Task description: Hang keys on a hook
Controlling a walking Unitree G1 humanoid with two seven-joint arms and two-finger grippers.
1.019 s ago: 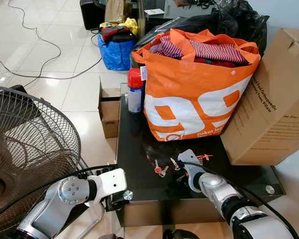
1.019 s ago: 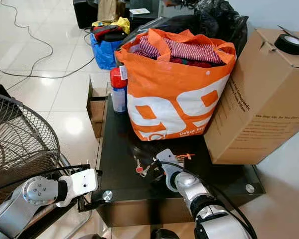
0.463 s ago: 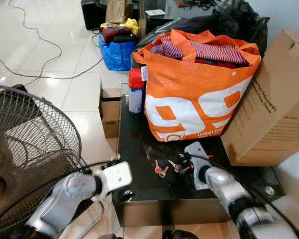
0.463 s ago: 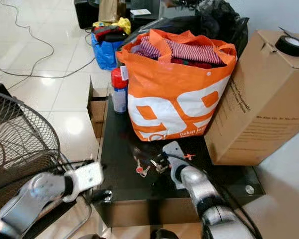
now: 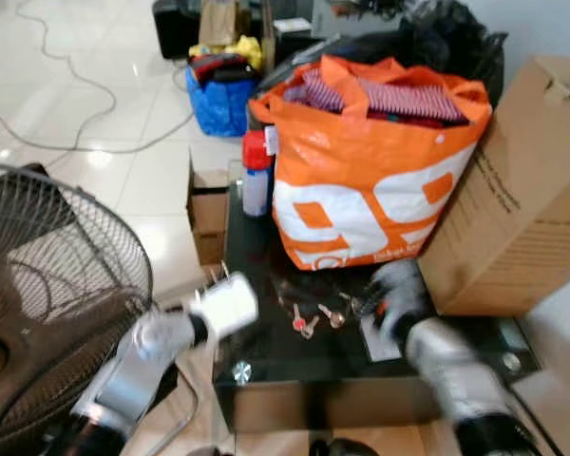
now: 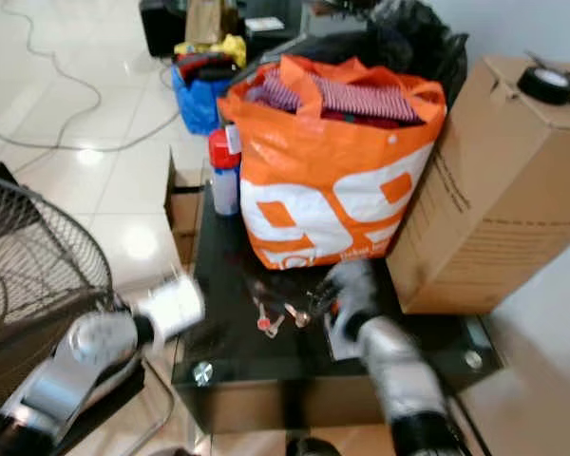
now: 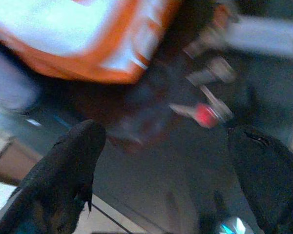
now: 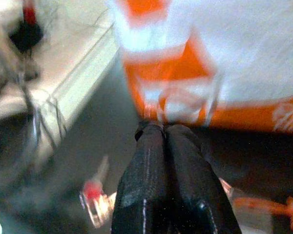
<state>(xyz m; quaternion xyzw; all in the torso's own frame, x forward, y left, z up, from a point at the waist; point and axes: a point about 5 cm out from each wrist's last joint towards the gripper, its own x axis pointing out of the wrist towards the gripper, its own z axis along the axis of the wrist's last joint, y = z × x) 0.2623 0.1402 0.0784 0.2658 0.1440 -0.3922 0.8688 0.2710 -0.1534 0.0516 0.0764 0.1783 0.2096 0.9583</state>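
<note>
Lying just beside the right gripper (image 8: 167, 141), the keys (image 5: 309, 318) are not held; its 2 fingers are pressed together, empty. The left gripper (image 7: 168, 170) is spread wide, nothing between. Fingers should be parted before the keys are approached.

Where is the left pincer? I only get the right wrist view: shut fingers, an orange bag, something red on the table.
Observer: Left pincer is open, aimed at the keys lying on the black glass table.
Operator: Anything right of the bag?
Observer: A large cardboard box, right beside the orange bag on the robot's right.
Operator: And left of it?
Observer: A spray can with a red cap, near the table's back left corner.
</note>
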